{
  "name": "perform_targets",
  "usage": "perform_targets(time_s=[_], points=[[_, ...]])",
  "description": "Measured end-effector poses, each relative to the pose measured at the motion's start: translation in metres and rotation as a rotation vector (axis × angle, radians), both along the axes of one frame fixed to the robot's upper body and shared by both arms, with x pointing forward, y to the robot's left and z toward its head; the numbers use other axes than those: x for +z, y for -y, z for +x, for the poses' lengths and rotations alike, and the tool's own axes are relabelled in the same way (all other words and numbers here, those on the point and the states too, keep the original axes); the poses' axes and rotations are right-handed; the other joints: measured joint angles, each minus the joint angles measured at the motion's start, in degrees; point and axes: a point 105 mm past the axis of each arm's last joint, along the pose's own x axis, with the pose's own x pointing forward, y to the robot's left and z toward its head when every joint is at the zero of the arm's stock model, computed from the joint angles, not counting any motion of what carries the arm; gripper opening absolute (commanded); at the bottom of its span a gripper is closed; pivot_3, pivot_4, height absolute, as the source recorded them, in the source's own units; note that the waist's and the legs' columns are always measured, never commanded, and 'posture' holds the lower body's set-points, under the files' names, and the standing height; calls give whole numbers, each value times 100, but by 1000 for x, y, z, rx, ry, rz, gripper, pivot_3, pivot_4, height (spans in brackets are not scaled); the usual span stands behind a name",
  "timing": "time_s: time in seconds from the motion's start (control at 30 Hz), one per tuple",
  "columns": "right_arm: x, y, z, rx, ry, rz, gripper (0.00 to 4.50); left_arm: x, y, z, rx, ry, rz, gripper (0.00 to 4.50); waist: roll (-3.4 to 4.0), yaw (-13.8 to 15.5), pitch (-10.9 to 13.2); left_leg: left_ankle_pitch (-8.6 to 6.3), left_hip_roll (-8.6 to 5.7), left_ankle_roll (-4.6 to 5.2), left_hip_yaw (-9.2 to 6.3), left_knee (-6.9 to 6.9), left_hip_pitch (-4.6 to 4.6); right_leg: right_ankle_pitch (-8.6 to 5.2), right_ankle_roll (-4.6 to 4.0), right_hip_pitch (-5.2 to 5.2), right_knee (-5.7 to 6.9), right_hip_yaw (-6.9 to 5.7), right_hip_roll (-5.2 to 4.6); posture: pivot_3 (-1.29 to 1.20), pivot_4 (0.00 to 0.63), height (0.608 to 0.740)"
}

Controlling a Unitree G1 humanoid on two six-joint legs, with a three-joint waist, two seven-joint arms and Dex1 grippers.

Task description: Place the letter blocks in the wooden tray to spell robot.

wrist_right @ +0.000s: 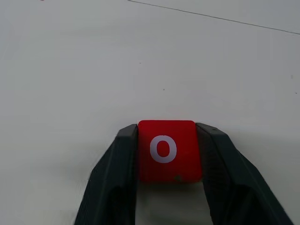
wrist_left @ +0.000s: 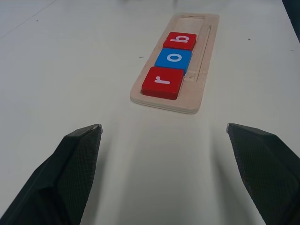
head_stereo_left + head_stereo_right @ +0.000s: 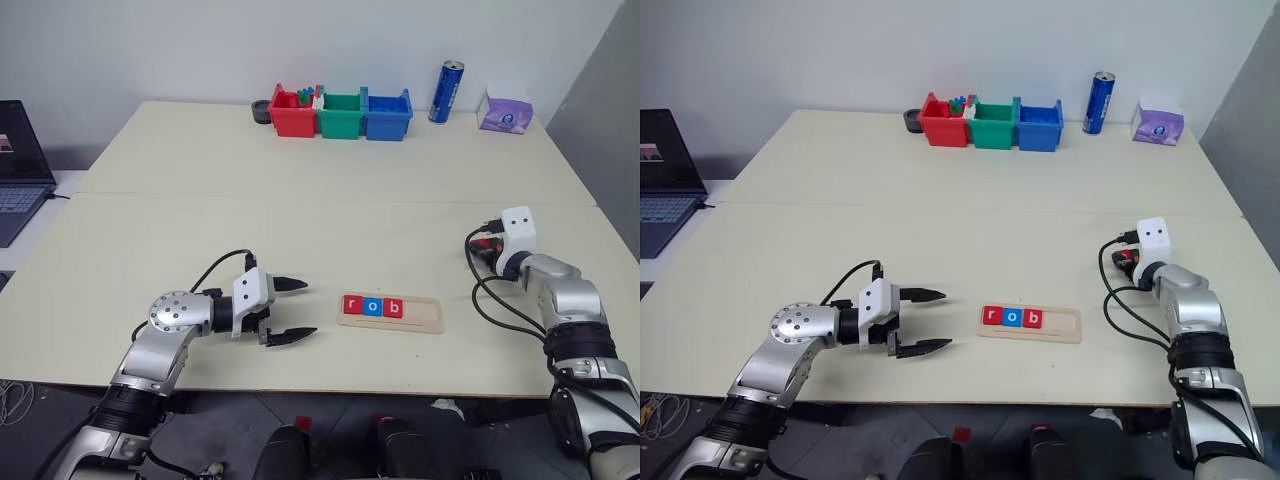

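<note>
right gripper [image 1: 166,154] reaching forward, low over table, pinching red square "o" letter block [image 1: 168,150]; left gripper [image 3: 290,310] pointing sideways at long pale wooden tray [image 3: 391,314], fingers wide

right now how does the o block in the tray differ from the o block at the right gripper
The blue o block is blue; the red o block is red. The blue one sits in the wooden tray between the r block and the b block; the red one is held just over the table, clamped between the right gripper's fingers. Both are square tiles bearing a white lowercase o.
</note>
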Motion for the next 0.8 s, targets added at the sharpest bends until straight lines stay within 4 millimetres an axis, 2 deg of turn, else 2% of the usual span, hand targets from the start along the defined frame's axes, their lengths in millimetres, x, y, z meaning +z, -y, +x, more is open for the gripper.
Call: perform_targets(time_s=[0.1, 0.17, 0.27, 0.43, 0.53, 0.73, 0.8], points=[[-1, -6, -22, 32, 13, -25, 1447, -2, -2, -2, 4, -16, 6, 4500, 2, -4, -1, -1, 5, 0, -10, -6, -10, -3, 2, -7, -1, -2, 1, 0, 150, 740], [-2, -12, -49, 51, 11, -36, 1447, -3, -2, -4, 0, -17, 7, 4500, 8, 3, -2, -1, 8, 0, -18, -8, -31, -5, 0, -22, 0, -7, 0, 0, 150, 740], [-6, -29, -87, 20, 6, 8, 1447, -2, 0, -6, -11, -13, 8, 4500, 10, -8, -3, 0, 10, -1, -26, -5, -36, -5, 0, -28, 6, -11, 0, 0, 150, 740], [-15, -60, -135, -71, -29, 110, 1447, -1, 2, -7, -40, -16, 12, 4500, 15, -46, -5, 1, 12, -2, -21, -3, -20, -21, 28, -27, 7, -2, 3, 0, 150, 740], [-18, -69, -145, -125, -42, 139, 1447, 0, 3, -7, -54, -17, 15, 4500, 15, -45, -5, 2, 7, -2, -9, 1, -4, -16, 32, -18, 6, 1, 6, 0, 150, 740], [-22, -72, -142, -195, -34, 171, 1447, 0, 2, -5, -58, -21, 16, 4500, 14, -42, -5, 2, 6, -1, -1, 0, 10, -16, 34, -7, 0, 8, 6, 0, 150, 740], [-22, -72, -141, -210, -26, 182, 2207, -1, 2, -5, -61, -25, 17, 4500, 13, -42, -6, 2, 8, -1, -2, -3, 10, -17, 33, -7, 0, 5, 7, 0, 150, 740]])
